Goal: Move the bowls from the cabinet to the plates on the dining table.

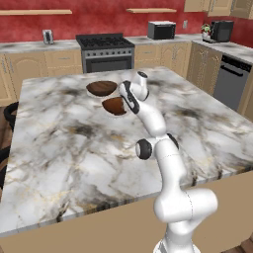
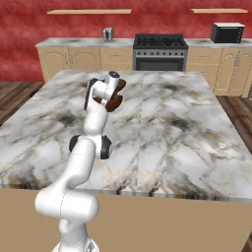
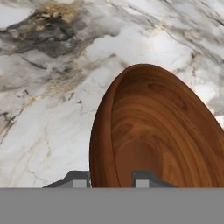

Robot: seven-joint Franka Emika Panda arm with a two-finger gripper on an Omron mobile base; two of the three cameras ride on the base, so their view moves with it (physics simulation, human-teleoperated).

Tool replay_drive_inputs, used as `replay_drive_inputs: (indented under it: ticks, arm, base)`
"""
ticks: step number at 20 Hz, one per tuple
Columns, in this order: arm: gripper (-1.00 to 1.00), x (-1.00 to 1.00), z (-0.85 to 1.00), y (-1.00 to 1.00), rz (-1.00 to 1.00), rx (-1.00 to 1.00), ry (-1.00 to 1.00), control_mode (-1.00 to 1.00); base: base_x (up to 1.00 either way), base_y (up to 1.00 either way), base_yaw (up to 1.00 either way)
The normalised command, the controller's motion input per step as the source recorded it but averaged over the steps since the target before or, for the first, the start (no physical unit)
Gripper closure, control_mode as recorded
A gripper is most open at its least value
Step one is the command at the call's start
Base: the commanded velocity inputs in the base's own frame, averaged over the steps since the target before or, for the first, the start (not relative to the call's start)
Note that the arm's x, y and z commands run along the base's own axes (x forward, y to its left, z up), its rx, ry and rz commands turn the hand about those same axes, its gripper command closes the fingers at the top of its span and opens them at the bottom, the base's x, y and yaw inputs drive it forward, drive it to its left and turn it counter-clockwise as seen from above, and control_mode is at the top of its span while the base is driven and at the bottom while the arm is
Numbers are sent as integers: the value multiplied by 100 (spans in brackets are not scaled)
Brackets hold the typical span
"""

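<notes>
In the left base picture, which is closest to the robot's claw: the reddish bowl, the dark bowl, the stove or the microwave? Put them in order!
From the gripper, nearest first:
1. Reddish bowl, held in the claw over the dining table.
2. Dark bowl, just beyond, on the table.
3. Stove, past the table's far edge.
4. Microwave, on the back counter, to the right.

Marble dining table [image 1: 74, 148] carries a dark bowl [image 1: 101, 88].
</notes>
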Motion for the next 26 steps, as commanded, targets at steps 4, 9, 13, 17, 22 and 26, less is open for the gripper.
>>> replay_drive_inputs:
  ticks: [4,9,13,17,22,26]
  arm:
    - [100,22,-5,8,0,0,0,-100]
    - [100,9,-3,6,0,0,-1,-100]
    - [100,1,-7,1,0,0,-1,-100]
    - [-100,0,0,0,0,0,0,-100]
    - [-100,0,0,0,0,0,0,-100]
    - [-100,0,0,0,0,0,1,-100]
  base:
    - [0,0,0]
    - [0,0,0]
    - [0,0,0]
    - [0,0,0]
    - [0,0,0]
    - [0,0,0]
